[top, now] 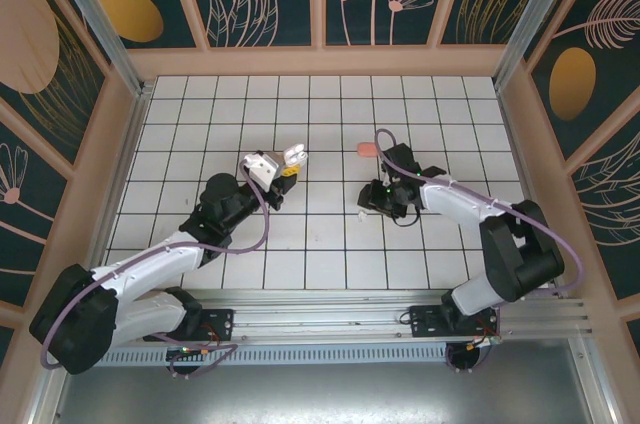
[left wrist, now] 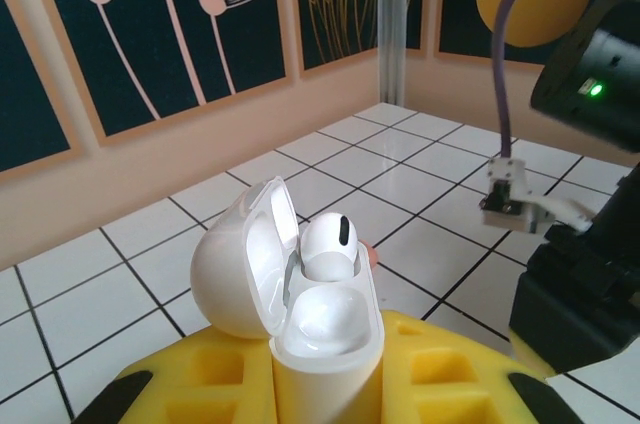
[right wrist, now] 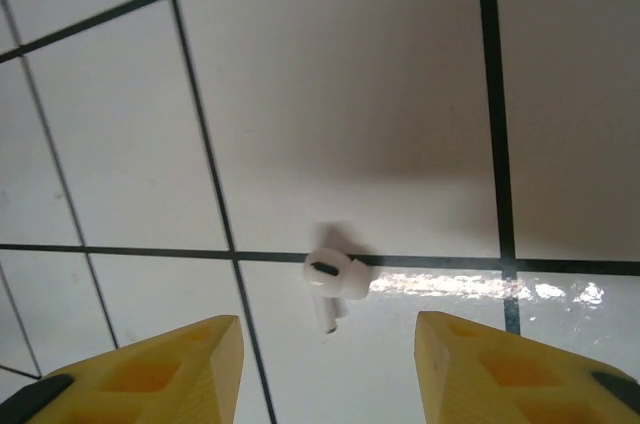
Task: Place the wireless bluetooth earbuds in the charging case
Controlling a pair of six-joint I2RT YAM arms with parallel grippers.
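Note:
My left gripper (left wrist: 325, 389) is shut on the white charging case (left wrist: 330, 344), which it holds upright with the lid flipped open to the left. One white earbud (left wrist: 330, 244) sits in the case's far slot, and the near slot is bare. In the top view the case (top: 291, 155) hangs above the tiles at centre left. My right gripper (right wrist: 328, 322) is open just over the floor. A second white earbud (right wrist: 335, 277) lies loose on a tile line between its yellow fingertips (right wrist: 190, 359), touching neither.
A small salmon-pink piece (top: 367, 148) lies on the tiles just beyond my right gripper (top: 372, 204), and it peeks out behind the case (left wrist: 372, 255) in the left wrist view. The right arm (left wrist: 590, 94) stands close on the case's right. Wooden walls ring the tiled floor (top: 320, 244).

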